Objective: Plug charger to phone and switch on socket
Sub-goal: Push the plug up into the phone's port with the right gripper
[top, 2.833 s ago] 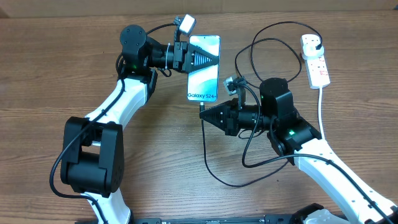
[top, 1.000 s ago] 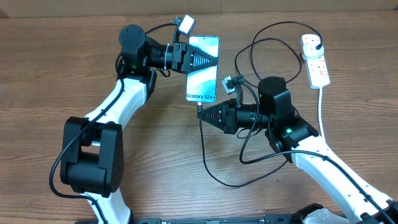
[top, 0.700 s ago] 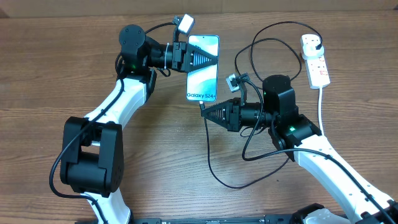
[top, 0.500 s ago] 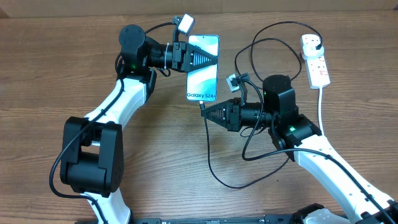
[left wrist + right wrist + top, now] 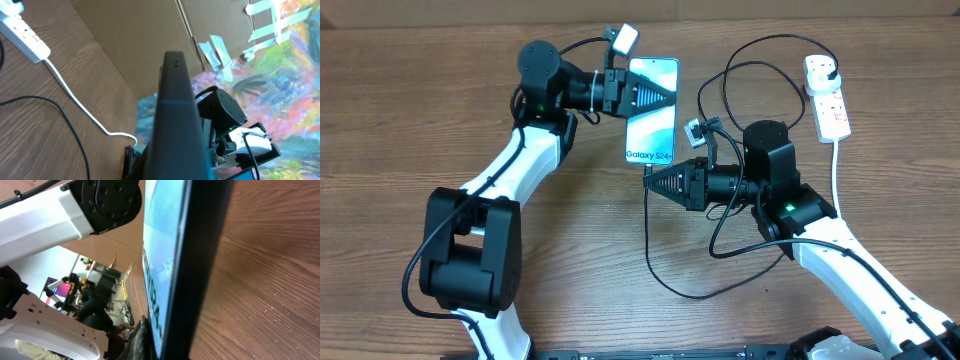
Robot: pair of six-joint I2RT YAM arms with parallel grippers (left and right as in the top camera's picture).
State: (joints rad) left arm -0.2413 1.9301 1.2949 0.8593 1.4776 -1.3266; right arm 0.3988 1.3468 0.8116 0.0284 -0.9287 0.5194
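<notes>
Overhead, the phone is a slim rectangle with a pale blue-teal screen and dark "Galaxy" lettering along its lower short edge. It is held in the air above the upper middle of the table, between the two arms. The left pincer reaches across it from the left, its black tapered fingers pinched on the phone's upper part. In the left wrist view the phone shows edge-on as a dark slab rising between those fingers.

The right pincer points left, its tip just below the lettered edge of the phone, fingers pressed together on the connector end of the charger. From there the thin black cable drops toward the near side of the table, curls back under the right arm and loops up to the far right. Its black plug sits in the socket, a white strip with red marks and a thick white cord trailing down from it. The right wrist view is filled by the phone's dark edge and bright screen, seen very close.
</notes>
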